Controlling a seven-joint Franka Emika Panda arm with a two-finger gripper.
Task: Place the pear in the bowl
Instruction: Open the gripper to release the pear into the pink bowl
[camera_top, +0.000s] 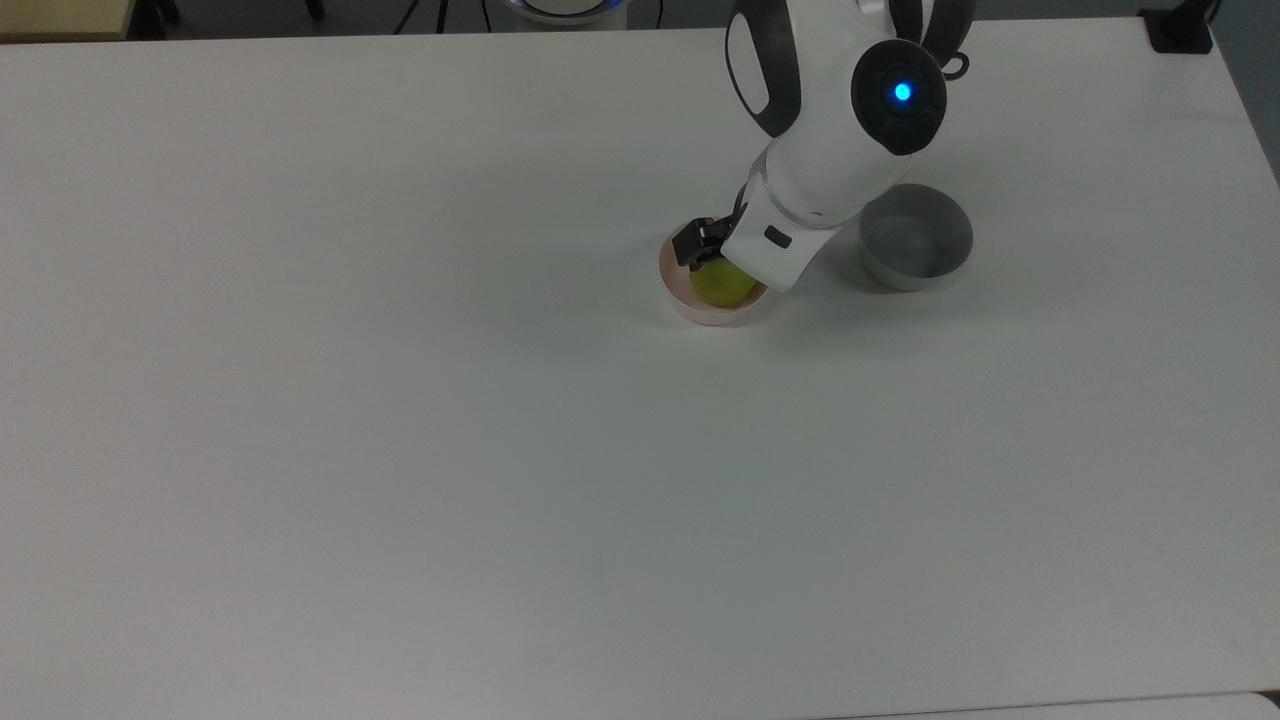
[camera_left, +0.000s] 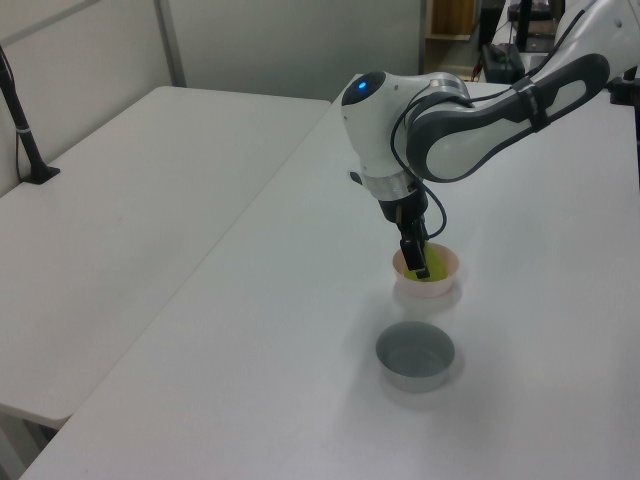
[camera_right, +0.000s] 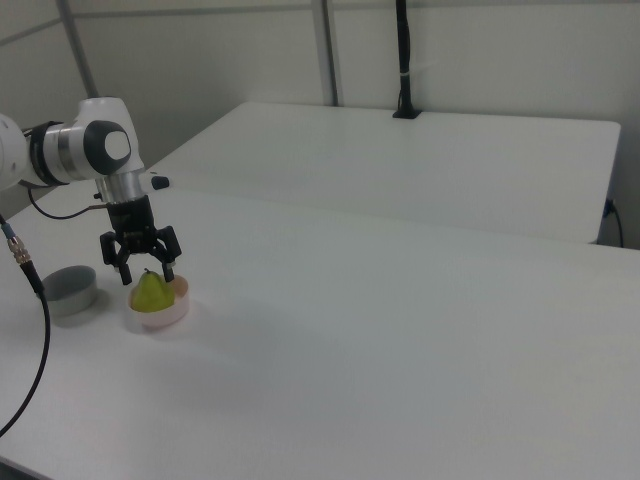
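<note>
since the pear (camera_right: 151, 292) sits upright inside the pink bowl (camera_right: 178, 313), the release step looks to be in hand. the gripper (camera_right: 141, 272) hangs just above it, fingers spread either side. next move: lift straight up, clear of the grey bowl (camera_top: 916, 238).

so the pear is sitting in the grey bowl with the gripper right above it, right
Not quite: the pear sits in the pink bowl, not the grey bowl, which holds nothing. The right view shows it best, with the gripper right above the pear, fingers spread open.
</note>
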